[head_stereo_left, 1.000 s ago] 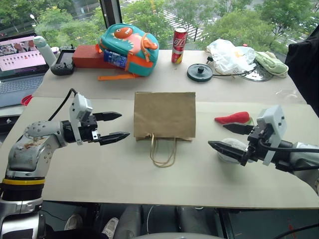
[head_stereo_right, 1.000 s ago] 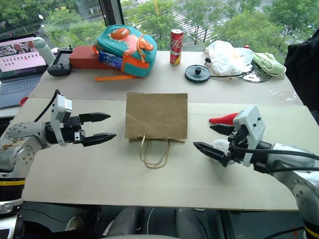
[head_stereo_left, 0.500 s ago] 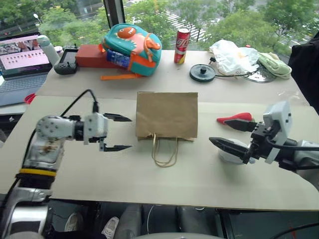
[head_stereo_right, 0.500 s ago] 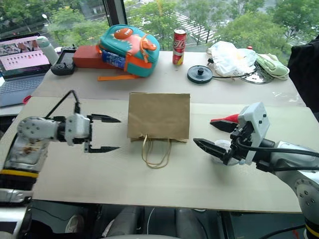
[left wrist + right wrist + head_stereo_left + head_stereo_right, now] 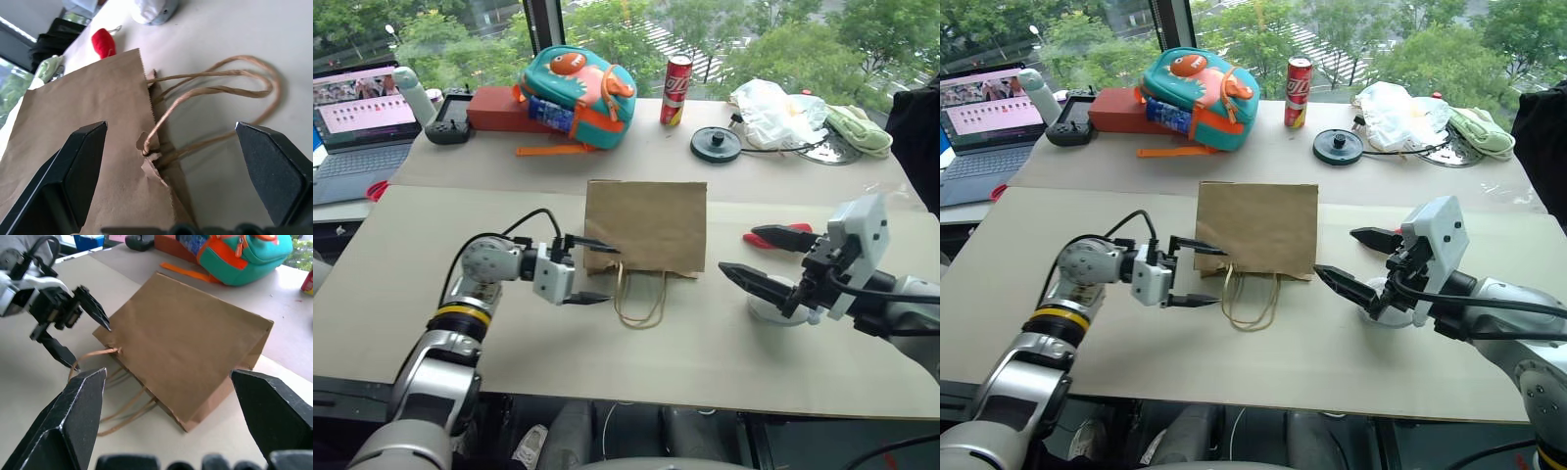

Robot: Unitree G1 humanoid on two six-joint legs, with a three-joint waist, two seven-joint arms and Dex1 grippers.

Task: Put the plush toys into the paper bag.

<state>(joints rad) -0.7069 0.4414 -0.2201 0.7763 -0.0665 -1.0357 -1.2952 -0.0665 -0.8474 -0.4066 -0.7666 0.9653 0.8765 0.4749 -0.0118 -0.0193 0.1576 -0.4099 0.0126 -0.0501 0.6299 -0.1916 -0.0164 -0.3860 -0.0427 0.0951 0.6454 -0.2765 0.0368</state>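
left gripper (image 5: 588,270): i have swung it in from well left of the paper bag (image 5: 646,227) to the bag's near left corner - its 2 fingers are spread wide with nothing between them.
what the left fingers bracket: in the left wrist view the bag's open edge and the knot of a cord handle (image 5: 215,93) sit between my 2 fingers, neither touched yet.
right gripper (image 5: 770,262): it hangs just right of the bag and has barely shifted; its jaws are apart and empty, pointing toward the bag.
paper bag: flat on the table (image 5: 607,362), mouth and 2 cord loops toward me, still collapsed - same spot as a second ago.
white plush toy (image 5: 771,309): on the table right of the bag, directly under my right gripper, partly hidden by it.
red chili plush toy (image 5: 756,238): right of the bag, a little farther from me than the white one, beside the upper right finger.
meaning for the task: 0 of 2 toys are in the bag; i judge the left arm's move is the set-up for pinching the bag's mouth or handle so it can be opened.
risk: the bag lies flat, so a grip on 1 paper layer alone may drag it rather than open it.
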